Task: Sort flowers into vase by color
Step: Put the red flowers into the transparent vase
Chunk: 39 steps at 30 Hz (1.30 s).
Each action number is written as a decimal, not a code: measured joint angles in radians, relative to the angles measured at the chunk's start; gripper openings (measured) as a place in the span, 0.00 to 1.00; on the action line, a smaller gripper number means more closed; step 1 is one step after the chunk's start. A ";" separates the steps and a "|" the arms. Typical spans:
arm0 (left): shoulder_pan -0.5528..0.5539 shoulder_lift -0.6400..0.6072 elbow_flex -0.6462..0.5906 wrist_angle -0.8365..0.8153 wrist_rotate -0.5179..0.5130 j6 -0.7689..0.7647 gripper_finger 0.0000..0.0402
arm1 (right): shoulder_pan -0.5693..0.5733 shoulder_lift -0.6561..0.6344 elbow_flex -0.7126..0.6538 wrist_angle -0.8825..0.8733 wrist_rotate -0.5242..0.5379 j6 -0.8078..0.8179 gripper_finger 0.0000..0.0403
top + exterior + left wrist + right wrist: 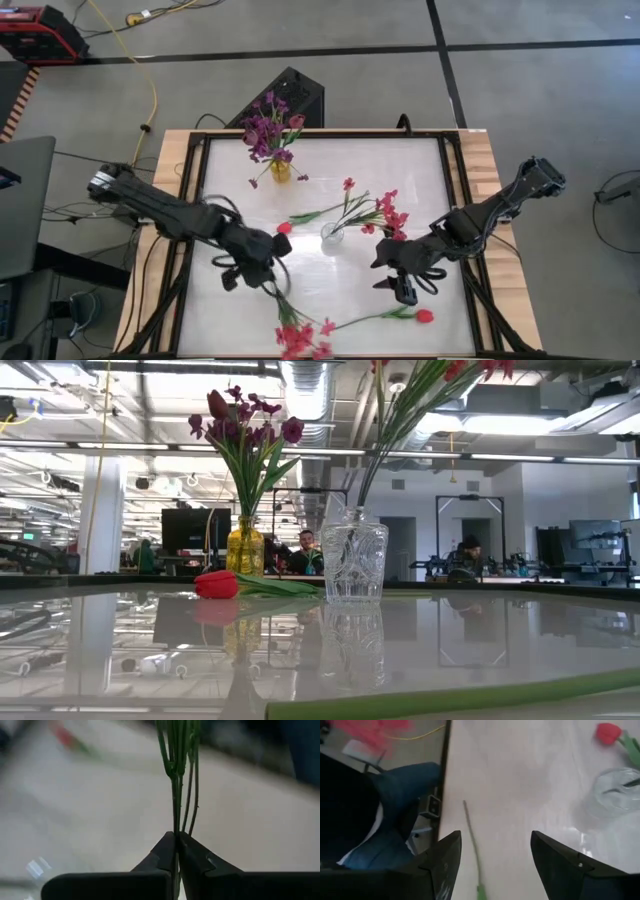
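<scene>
My left gripper (pixel 268 274) is shut on the thin green stems of a red cluster flower (pixel 298 337), whose blossoms lie toward the table's near edge. My right gripper (pixel 396 276) is open above the table. Its fingers are well above the level of a red tulip's stem (pixel 472 845), touching nothing; the tulip's head (pixel 425 316) lies to the right. A yellow vase (pixel 280 171) holds purple and maroon flowers. A clear glass vase (pixel 332 236) holds red flowers. Another red tulip (pixel 217 584) lies flat on the table beside the clear vase. My left gripper pinches the red cluster's green stems (pixel 176 827) between its two fingertips, where several thin stems run together. The stems run on from the fingertips toward the near edge, roughly in line with the fingers. I cannot tell whether the blossoms rest on the table.
The white glossy tabletop (pixel 240 200) has a dark frame and wooden side rails (pixel 168 160). Both vases stand in the far half. A person's legs in jeans (pixel 395 815) show beyond the table's edge in the right wrist view. People and desks fill the room behind.
</scene>
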 joint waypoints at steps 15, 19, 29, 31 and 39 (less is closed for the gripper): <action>-0.022 0.000 -0.497 1.552 -0.251 -0.264 0.00 | 0.063 0.000 0.000 0.021 0.054 -0.019 0.66; -0.002 0.116 -0.516 1.747 -0.358 -0.262 0.00 | 0.063 0.000 0.000 0.015 0.045 0.021 0.66; 0.107 0.213 -0.495 1.805 -0.357 -0.310 0.00 | 0.064 0.000 0.000 -0.011 0.018 0.053 0.66; 0.129 0.213 -0.495 1.797 -0.355 -0.335 0.00 | 0.064 0.000 0.000 -0.011 0.018 0.052 0.66; 0.196 0.221 -0.506 1.725 -0.341 -0.378 0.00 | 0.063 0.000 0.000 -0.021 0.018 0.044 0.66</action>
